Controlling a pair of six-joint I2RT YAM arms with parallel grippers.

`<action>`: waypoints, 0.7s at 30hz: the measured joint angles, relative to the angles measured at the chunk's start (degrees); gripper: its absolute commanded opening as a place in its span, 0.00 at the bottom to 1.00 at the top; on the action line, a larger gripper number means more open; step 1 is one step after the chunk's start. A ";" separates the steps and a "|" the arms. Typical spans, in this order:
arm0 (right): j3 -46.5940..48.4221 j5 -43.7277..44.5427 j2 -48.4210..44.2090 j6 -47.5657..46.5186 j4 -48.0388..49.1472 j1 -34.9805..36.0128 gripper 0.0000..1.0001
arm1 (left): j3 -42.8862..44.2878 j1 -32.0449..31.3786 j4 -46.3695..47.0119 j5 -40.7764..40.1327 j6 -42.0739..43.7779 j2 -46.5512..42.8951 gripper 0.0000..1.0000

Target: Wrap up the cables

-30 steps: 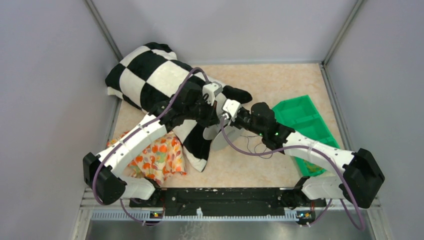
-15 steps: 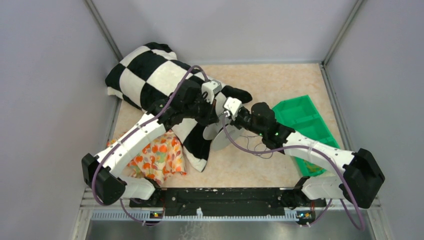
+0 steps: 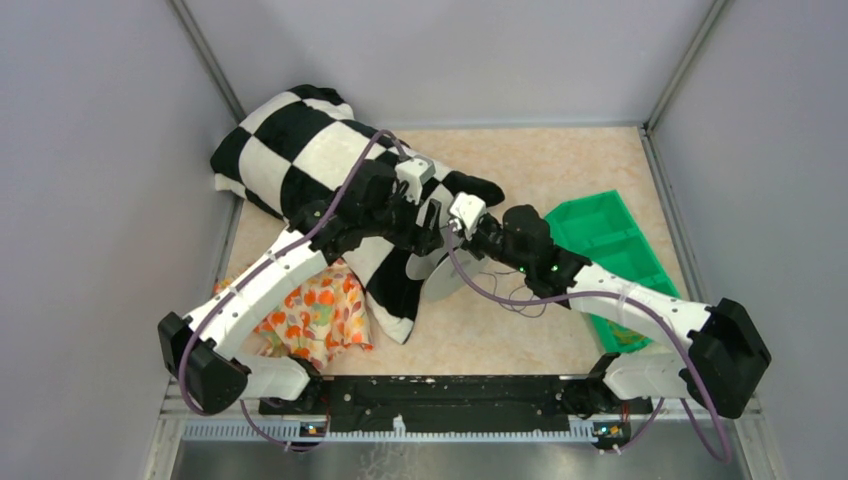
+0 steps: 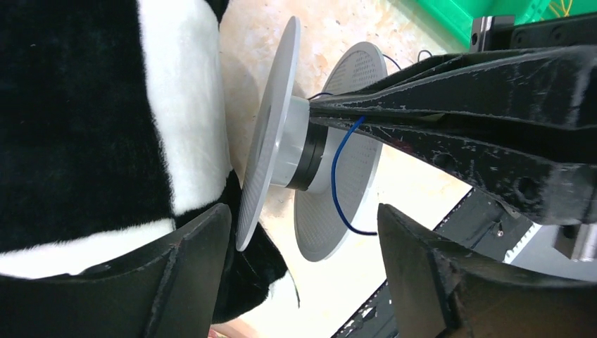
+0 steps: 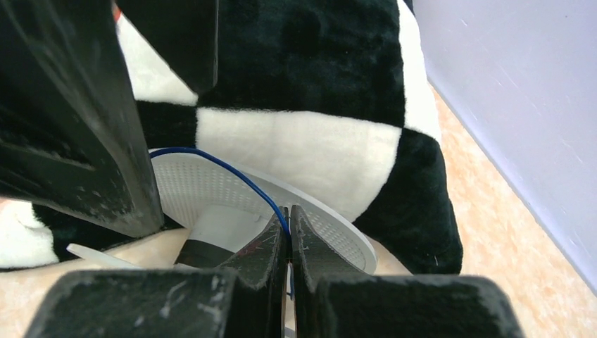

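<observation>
Left wrist view: spool (image 4: 292,144) up on edge beside the checkered pillow (image 4: 84,105), cable (image 4: 338,176) looping off the hub toward 5 o'clock.
Right gripper (image 5: 288,215): pinched tight on the cable right at the hub.
Left gripper (image 4: 301,225): fingers spread wide, either side of the spool, gripping nothing.
Handling: super thin, floppy, kinks easily, probably slippery.
Grab spot: probably close to the hub, short slack.

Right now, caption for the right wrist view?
Blue wire pinched in the shut right jaws at the white spool, checkered cushion behind.
</observation>
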 measured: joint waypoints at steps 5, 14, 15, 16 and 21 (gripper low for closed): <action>0.02 0.55 -0.02 -2.19 -2.23 0.00 0.00 | -0.39 0.00 0.26 -2.21 -0.31 -2.47 0.94; 0.13 2.49 -0.11 -8.52 -3.02 0.00 0.00 | -2.78 1.31 0.57 -2.60 -1.09 -3.41 0.95; 0.26 2.62 -0.09 -9.42 -3.34 0.00 0.00 | -2.84 1.62 0.61 -2.47 -1.31 -3.41 0.96; 0.44 2.67 -0.02 -10.12 -3.69 0.00 0.00 | -2.89 2.01 0.66 -2.34 -1.49 -3.41 0.96; 0.48 2.67 0.02 -14.93 -3.89 0.00 0.00 | -3.39 3.89 1.03 -1.70 -2.56 -3.41 0.96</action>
